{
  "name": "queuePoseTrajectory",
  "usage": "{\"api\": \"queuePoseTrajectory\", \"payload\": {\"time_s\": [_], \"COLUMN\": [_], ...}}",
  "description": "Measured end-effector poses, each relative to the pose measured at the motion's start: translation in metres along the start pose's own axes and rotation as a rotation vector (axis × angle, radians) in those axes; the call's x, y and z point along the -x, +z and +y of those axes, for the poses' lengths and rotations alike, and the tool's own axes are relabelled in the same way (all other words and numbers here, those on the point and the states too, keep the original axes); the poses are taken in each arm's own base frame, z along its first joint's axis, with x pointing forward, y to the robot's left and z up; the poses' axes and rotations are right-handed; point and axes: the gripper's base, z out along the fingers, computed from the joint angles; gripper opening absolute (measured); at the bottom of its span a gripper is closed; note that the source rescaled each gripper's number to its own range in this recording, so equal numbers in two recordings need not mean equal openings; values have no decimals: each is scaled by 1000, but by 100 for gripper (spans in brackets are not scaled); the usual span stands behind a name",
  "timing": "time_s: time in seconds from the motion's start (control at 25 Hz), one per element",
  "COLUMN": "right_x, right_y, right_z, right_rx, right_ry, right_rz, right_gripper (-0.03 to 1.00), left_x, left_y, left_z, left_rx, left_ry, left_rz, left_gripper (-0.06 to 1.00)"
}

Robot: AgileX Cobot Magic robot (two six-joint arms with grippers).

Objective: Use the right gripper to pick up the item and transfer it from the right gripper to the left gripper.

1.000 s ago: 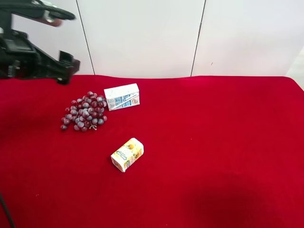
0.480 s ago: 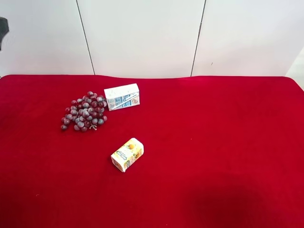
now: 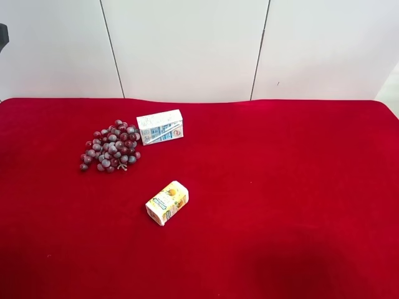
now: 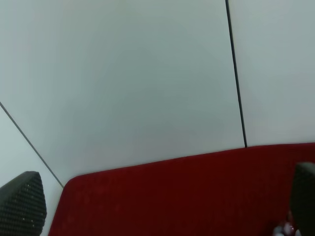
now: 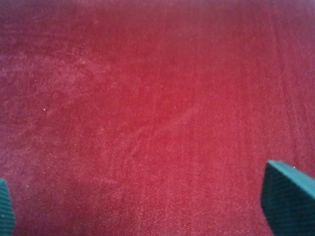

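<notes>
The bunch of grapes (image 3: 110, 147), dark red and frosted grey-purple, lies on the red cloth at the exterior high view's left, touching the white-blue carton (image 3: 160, 127). A few berries show at the edge of the left wrist view (image 4: 285, 230). The left gripper (image 4: 162, 206) is open and empty, held up facing the white wall; only a sliver of that arm (image 3: 2, 34) shows at the exterior high view's left edge. The right gripper (image 5: 147, 206) is open and empty, well above bare red cloth; it is out of the exterior high view.
A yellow juice carton (image 3: 167, 202) lies on the cloth nearer the front. The red cloth (image 3: 287, 187) covers the whole table. A white panelled wall (image 3: 187, 43) stands behind the table's far edge.
The arm at the exterior high view's left, which stood over the table's far left corner a second ago, has withdrawn almost out of view. Grapes and cartons have not moved.
</notes>
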Motion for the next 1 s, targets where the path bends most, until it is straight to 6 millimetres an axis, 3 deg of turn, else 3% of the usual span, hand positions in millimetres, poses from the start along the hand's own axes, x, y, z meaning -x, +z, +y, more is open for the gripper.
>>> {"api": "queuePoseTrajectory", "payload": {"time_s": [0.52, 0.84, 1.0], "right_x": [0, 0, 0], "right_y": [0, 0, 0], "right_z": [0, 0, 0], "right_rx": [0, 0, 0], "right_ry": [0, 0, 0], "right_rz": [0, 0, 0], "right_gripper": [99, 99, 99], "left_x": [1, 0, -4], "left_y": [0, 2, 3], "left_z": [-4, -7, -14], "left_rx": [-49, -57, -124], "left_ry": [-34, -266, -334], "left_rz": [-13, -11, -140], "left_gripper": [100, 100, 100]}}
